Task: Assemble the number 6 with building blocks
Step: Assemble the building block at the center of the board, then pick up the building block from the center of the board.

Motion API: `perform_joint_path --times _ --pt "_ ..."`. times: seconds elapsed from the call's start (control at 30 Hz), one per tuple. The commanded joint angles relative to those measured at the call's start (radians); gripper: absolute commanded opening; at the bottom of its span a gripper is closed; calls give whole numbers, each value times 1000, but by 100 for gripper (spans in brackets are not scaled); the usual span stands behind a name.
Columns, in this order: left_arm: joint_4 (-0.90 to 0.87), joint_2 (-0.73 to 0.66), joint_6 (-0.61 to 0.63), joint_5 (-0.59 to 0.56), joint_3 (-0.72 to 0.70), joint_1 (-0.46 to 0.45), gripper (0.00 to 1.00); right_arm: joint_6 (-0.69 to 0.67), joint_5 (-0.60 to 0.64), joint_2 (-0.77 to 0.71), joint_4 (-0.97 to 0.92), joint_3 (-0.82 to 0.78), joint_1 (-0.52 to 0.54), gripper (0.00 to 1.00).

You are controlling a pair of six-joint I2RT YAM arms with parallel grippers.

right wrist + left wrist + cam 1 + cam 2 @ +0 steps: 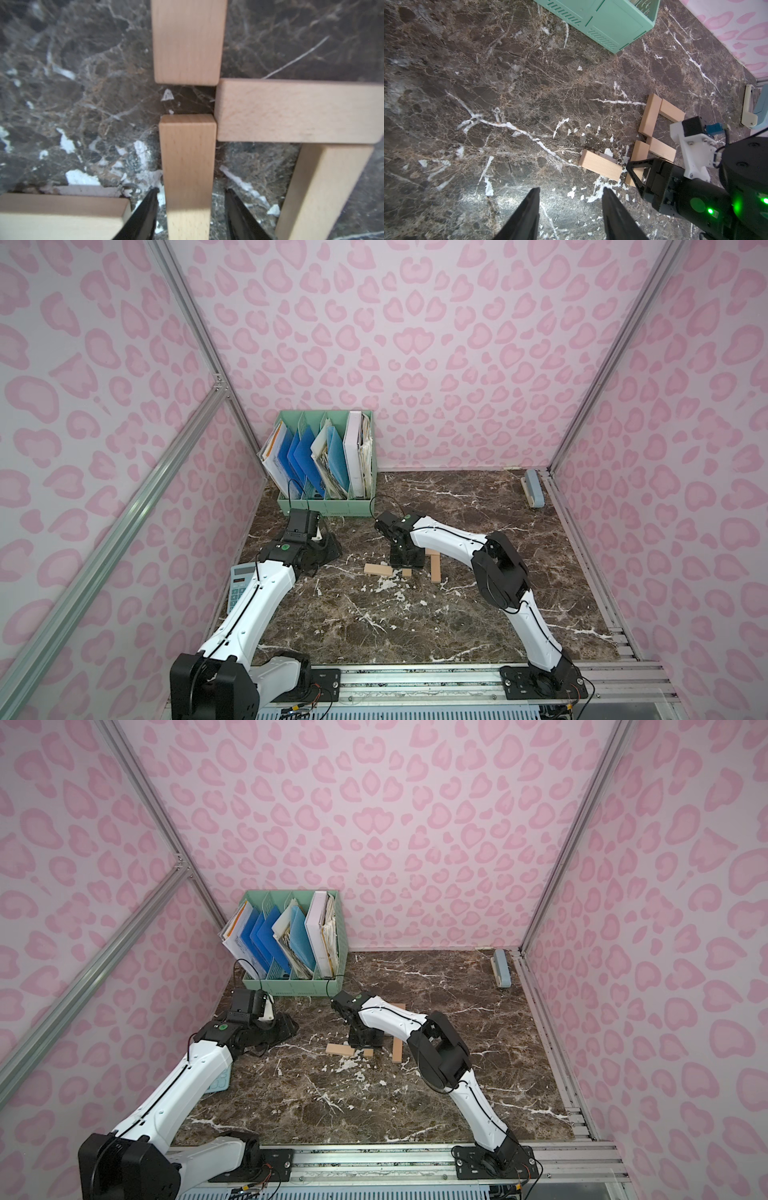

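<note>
A flat grey-blue calculator [240,585] lies at the far left of the dark brown marble surface [374,626], partly under the left arm. The left gripper [570,199] is held up in front of the mint-green plastic file box [328,506], which is stuffed with blue folders and papers. Its fingers [529,214] stand apart with only bare marble between them.

Toward the middle lie the building blocks [650,115], small flat rectangular planks of light-tan wood. One loose plank [378,569] lies flat by itself, just left of the others. Beside it is the partly laid number 6 [662,149], under the right arm's wrist.

In the right wrist view the centre plank [188,155] lies between the fingers [145,212] of the right gripper [190,190]. These fingers are apart, one on each side, and a thin strip of marble shows between each finger and the wood, so nothing is clamped. The centre plank's long edge, near one end, sits right against the end of a crosswise plank [297,112]. A small gap separates it from another plank in line with it [188,41]. A further plank [324,187] butts against the crosswise plank's long edge near its other end.

At the far right a grey-blue stapler with a cream underside [534,487] lies in the back corner beside the metal frame, well apart from the planks.
</note>
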Motion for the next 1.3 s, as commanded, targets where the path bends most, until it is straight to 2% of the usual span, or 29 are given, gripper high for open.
perform_joint_path --times 0.0,0.13,0.23,0.33,0.4,0.5,0.67,0.97,1.1,1.27 --pt "-2 1 5 3 10 -1 53 -16 30 -8 -48 43 8 59" --pt "-8 -2 8 -1 17 -1 52 -44 97 -6 -154 204 20 61" --pt "-14 -6 11 -10 22 -1 52 -120 117 -47 -143 277 21 62" --pt "-12 -15 6 -15 32 0 52 -314 31 -84 -37 232 10 65" --pt "-8 -20 0 -17 39 0 52 -396 -13 -79 -14 195 -1 67" --pt "-15 -23 -3 -24 54 -1 52 -491 -51 -63 1 169 2 69" --pt "-32 -36 -4 -44 78 4 52 -622 -48 -63 18 170 41 67" --pt "-25 -60 -16 -50 71 26 52 -808 -112 -17 60 164 94 66" --pt "-34 -76 -16 -59 71 30 52 -836 -114 66 44 208 104 63" --pt "-45 -90 -13 -66 59 32 52 -873 -89 100 28 222 110 63"
